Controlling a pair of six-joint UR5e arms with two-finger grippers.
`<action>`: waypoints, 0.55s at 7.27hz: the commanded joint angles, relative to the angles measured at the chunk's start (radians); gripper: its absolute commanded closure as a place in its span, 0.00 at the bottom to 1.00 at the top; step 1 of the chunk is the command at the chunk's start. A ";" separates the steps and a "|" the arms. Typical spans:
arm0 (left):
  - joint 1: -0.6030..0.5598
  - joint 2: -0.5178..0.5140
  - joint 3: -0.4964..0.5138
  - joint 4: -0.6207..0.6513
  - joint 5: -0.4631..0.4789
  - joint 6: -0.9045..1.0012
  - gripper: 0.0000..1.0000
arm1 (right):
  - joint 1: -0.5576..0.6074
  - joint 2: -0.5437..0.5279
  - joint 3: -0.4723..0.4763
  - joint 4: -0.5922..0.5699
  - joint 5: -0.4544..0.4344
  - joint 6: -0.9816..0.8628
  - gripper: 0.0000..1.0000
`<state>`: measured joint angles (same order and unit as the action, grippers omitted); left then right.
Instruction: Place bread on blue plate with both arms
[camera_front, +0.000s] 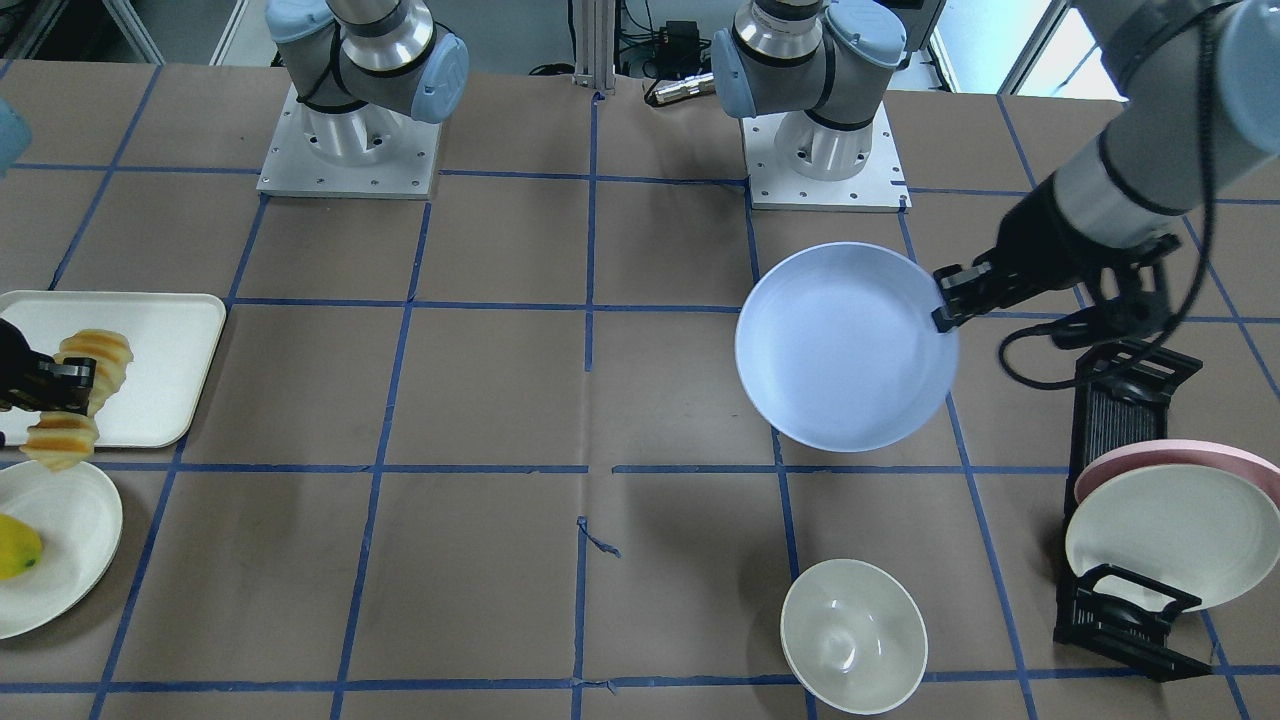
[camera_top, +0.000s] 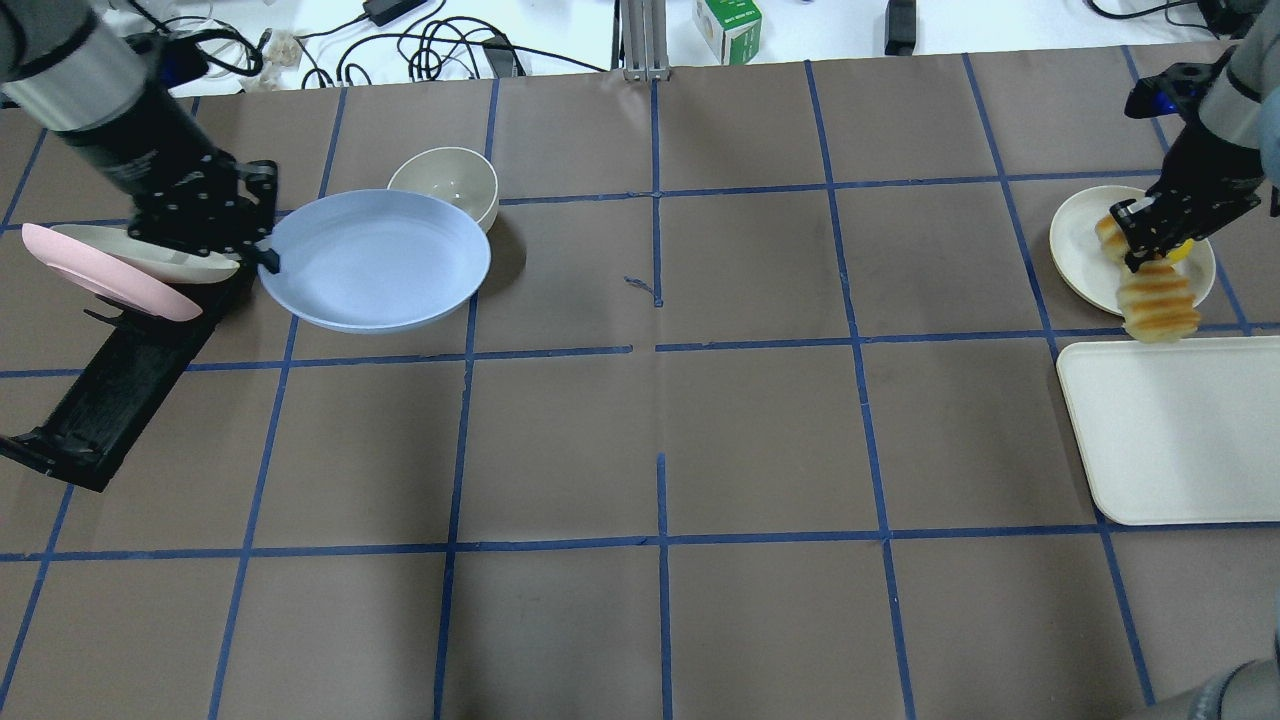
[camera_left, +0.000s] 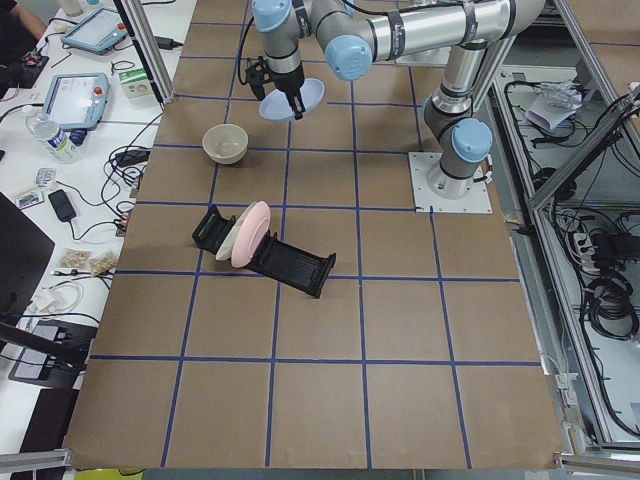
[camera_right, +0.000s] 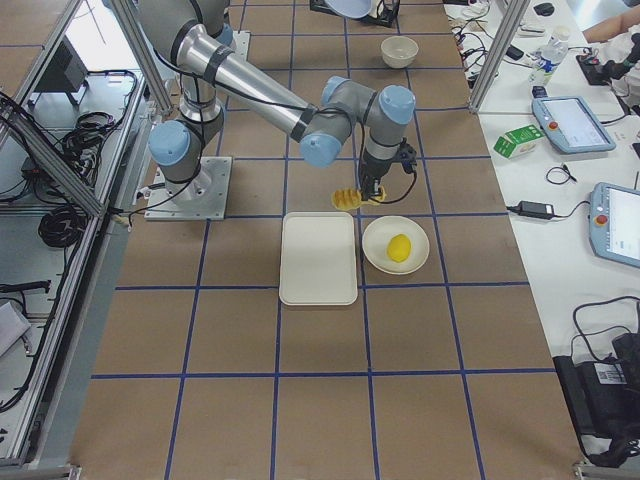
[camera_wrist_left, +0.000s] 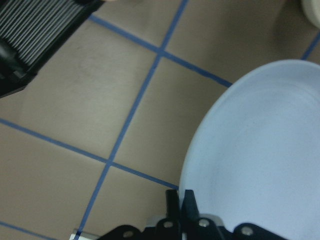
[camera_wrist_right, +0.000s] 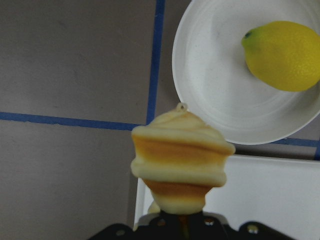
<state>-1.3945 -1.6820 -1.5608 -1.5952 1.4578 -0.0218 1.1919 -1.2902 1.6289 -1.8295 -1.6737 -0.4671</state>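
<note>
The round pale-blue plate hangs off the table, reaching inward from the left gripper, which pinches its rim; it looks stiff, smooth and apt to pivot. The ridged orange-and-cream bread loaf is clamped mid-length in the right gripper, ends protruding, probably light and squashy. The widest room lies inward of both grippers. A cream bowl sits near the plate's edge.

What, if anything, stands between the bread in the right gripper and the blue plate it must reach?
Nothing visible does. The bread, in the right gripper, and the blue plate, held by its rim in the left gripper, have only table between them. The bowl sits to the side of the plate, off that path.
</note>
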 joint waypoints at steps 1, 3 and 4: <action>-0.168 -0.042 -0.143 0.294 -0.027 -0.048 1.00 | 0.118 0.003 -0.029 0.036 0.070 0.221 1.00; -0.227 -0.074 -0.246 0.479 -0.060 -0.211 1.00 | 0.185 0.005 -0.009 0.033 0.106 0.341 1.00; -0.247 -0.102 -0.296 0.579 -0.068 -0.217 1.00 | 0.230 0.018 -0.008 0.032 0.130 0.398 1.00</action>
<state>-1.6105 -1.7543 -1.7944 -1.1369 1.4066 -0.2031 1.3682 -1.2827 1.6161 -1.7959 -1.5727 -0.1465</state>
